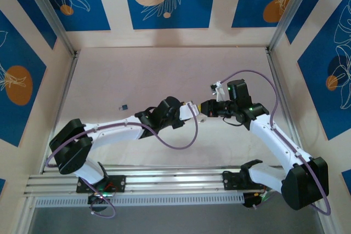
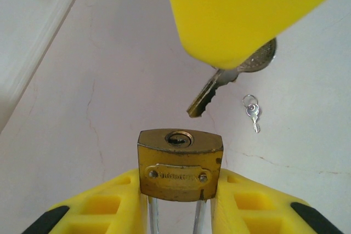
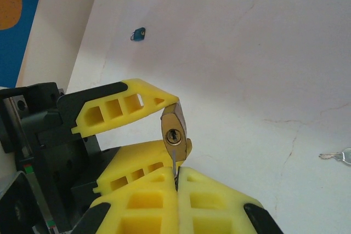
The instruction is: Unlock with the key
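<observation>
Both arms meet above the middle of the pale table, and the way each holds its piece makes sense for a lock-and-key job. The left gripper is clamped on a brass padlock, its yellow fingers squeezing the body from both sides. The steel shackle runs back between them, so the end face with the keyhole is left bare and turned toward the other arm. I take that to be the point of the grip: the lock is braced in the air, and nothing covers the slot. The right gripper is pinched tight on the key by its round bow, and the toothed blade sticks out free in front of the fingers, aimed at the lock. From the left wrist camera the blade tip hangs just beside the keyhole, up and to the right of it, tilted and not yet in. From the right wrist camera the blade lines up with the slot, the tip at or near its mouth, though I cannot tell whether it touches. By my reckoning the insertion is about to be tried, and the slant needs straightening first. A small spare key lies on the table to the right, and a little blue object sits well off to the left; neither is being used.
</observation>
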`<state>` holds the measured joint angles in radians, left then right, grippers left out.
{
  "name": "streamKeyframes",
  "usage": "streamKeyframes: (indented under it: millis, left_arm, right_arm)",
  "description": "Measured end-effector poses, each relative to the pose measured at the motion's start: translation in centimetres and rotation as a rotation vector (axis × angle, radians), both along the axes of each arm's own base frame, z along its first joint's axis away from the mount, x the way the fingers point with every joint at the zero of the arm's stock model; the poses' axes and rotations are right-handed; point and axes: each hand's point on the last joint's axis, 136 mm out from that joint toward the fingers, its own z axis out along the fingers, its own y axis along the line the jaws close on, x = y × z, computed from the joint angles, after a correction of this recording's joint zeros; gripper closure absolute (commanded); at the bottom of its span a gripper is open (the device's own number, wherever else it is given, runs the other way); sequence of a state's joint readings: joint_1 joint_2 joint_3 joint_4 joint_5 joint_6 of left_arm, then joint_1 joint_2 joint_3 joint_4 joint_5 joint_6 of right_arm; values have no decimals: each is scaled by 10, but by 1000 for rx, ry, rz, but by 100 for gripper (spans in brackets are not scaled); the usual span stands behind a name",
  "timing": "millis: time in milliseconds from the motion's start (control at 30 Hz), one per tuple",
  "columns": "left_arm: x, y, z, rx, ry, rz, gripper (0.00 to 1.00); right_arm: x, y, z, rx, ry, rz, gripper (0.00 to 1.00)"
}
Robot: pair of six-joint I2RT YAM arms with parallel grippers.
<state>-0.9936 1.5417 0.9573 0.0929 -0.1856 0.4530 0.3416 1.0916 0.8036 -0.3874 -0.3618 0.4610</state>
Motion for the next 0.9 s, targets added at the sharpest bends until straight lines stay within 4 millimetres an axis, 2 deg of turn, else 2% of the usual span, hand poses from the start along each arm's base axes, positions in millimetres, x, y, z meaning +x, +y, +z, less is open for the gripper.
streamKeyframes:
  millis: [900]
  left_arm:
    - [-2, -3, 2, -3, -4, -8, 73]
  right_arm:
    - [2, 0, -3, -29, -12, -14, 100]
